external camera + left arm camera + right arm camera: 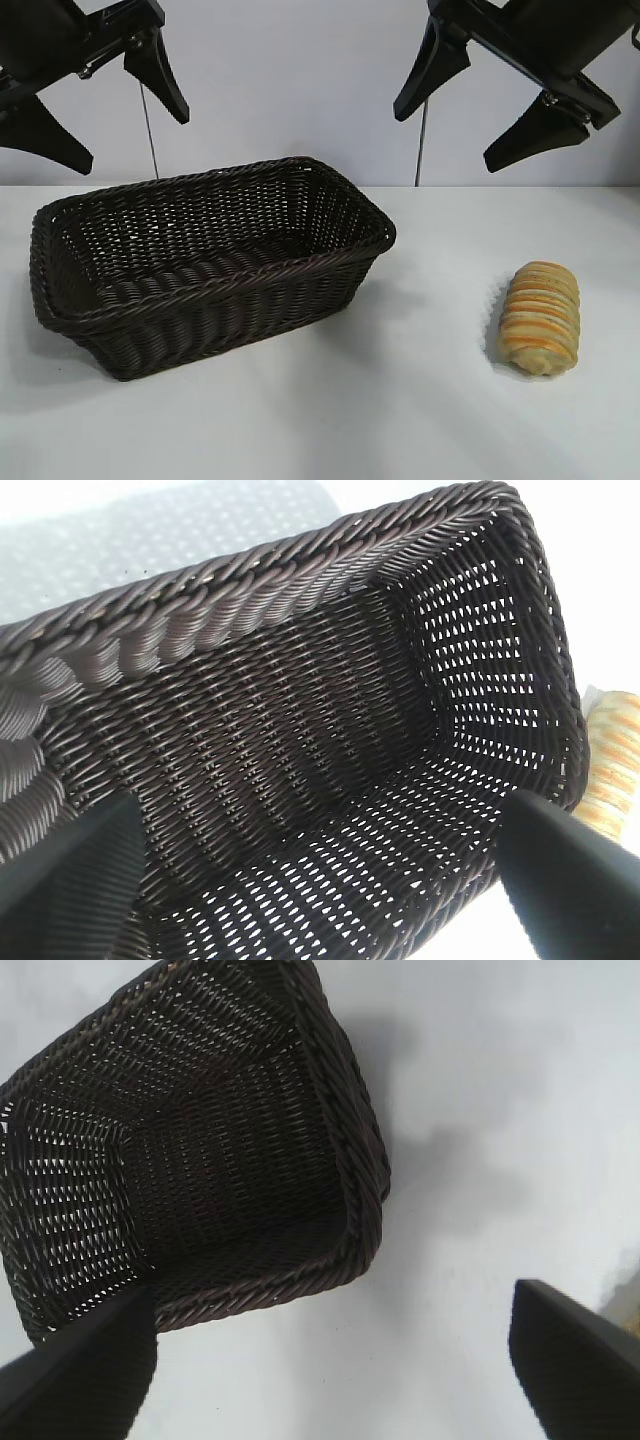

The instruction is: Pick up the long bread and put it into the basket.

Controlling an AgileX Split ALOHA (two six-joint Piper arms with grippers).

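A: What are the two pincers doing?

B: Both hang high above the white table (pixel 420 420), touching nothing. The left gripper (pixel 115 115) sits over the basket (pixel 215 265) with its two black fingers spread wide and nothing between them. The right gripper (pixel 470 115) is above the gap between basket and bread, also spread wide and carrying nothing.

A: Where is the long bread?

B: The long bread (pixel 540 317) lies on the table well to the right of the basket, apart from it. It is a golden-yellow loaf with orange-brown ridges across it, seen nearly end-on.

A: Do the wrist cameras add anything?

B: The left wrist view looks down into the basket (pixel 330 780), showing its dark brown weave, with light coming through the holes, and a braided rim; a sliver of the bread (pixel 612 770) peeks past the far corner. The right wrist view shows the basket (pixel 200 1160) from the other end, nothing inside it, with bare table beside it.
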